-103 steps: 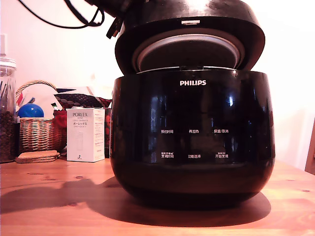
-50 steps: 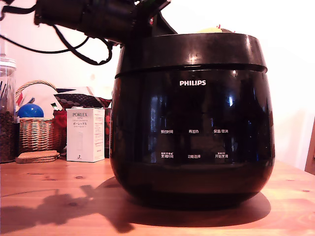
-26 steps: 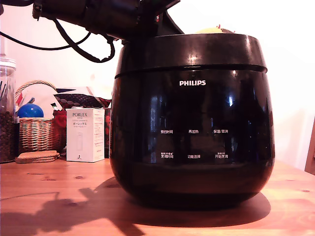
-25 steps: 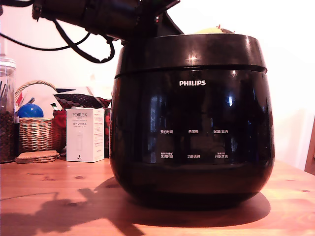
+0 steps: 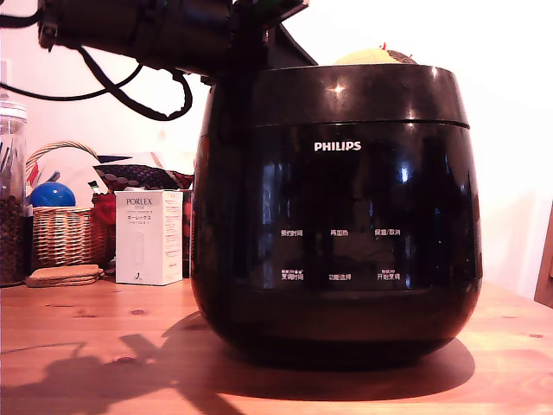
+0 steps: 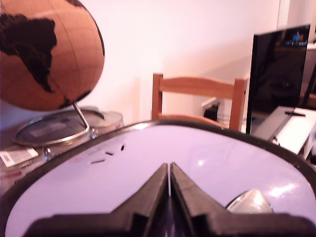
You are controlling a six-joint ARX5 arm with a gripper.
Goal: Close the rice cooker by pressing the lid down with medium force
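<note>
The rice cooker (image 5: pixel 337 225), glossy black with white PHILIPS lettering, stands on the wooden table (image 5: pixel 86 346). Its lid (image 5: pixel 346 95) is down on the body, with only a thin, level seam showing. The lid's shiny top (image 6: pixel 148 168) fills the lower half of the wrist view. My gripper (image 6: pixel 169 170) lies low over that top with its two black fingers pressed together and nothing between them. In the exterior view the arm (image 5: pixel 173 35) reaches in from the left above the lid, and the fingertips are hidden behind the lid's edge.
At the exterior view's left are a white PORLEX box (image 5: pixel 149 238), a wicker basket (image 5: pixel 60 233) holding a blue ball (image 5: pixel 50 194), a glass jar (image 5: pixel 10 207) and cork coasters (image 5: pixel 62 275). Behind the cooker stand a globe (image 6: pixel 44 49), a wooden chair (image 6: pixel 197 94) and a dark monitor (image 6: pixel 279 74).
The lid, wide open two seconds ago, has swung down. Its slanted gap of half a second ago has closed to a thin level seam. The arm has dropped slightly.
</note>
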